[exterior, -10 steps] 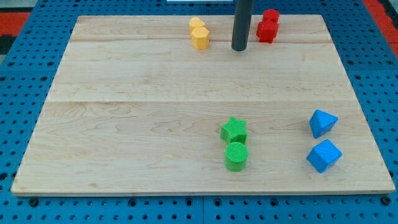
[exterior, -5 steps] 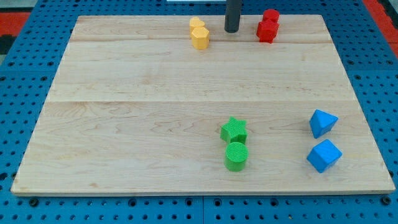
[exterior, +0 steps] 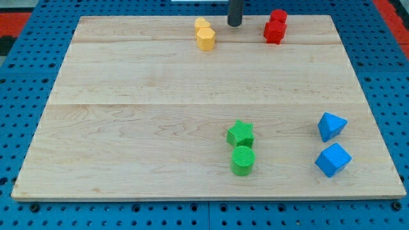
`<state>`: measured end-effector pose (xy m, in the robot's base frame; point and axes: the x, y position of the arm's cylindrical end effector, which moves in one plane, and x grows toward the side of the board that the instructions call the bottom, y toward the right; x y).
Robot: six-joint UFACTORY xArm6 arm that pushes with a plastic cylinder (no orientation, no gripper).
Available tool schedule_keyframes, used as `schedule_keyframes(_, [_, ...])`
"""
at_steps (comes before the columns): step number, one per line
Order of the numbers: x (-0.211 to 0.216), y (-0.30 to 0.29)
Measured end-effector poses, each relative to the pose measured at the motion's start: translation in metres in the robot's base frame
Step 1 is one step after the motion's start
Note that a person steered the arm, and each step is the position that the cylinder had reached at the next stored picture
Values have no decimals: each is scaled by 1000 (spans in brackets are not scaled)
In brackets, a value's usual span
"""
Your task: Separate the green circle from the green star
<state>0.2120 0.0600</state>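
Dark rod, no claw on this rig so no claw state to tell; my tip [exterior: 235, 25] sits at the view's top between yellow blocks [exterior: 204, 34] and red blocks [exterior: 275, 27]. Green star [exterior: 240, 133] touches green circle [exterior: 243, 160] near the wooden surface [exterior: 128, 115] bottom. Best approach: come down beside the pair, enter the seam sideways, push the circle only.

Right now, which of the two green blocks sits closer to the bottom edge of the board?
The green circle. It sits just below the green star, touching or nearly so. My tip is far off at the view's top.
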Motion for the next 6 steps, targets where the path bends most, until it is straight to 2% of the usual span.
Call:
schedule_keyframes(1, [29, 6])
schedule_keyframes(3, [187, 58])
schedule_keyframes(4, [244, 56])
schedule_keyframes(5, [293, 61])
schedule_keyframes(6, [310, 66])
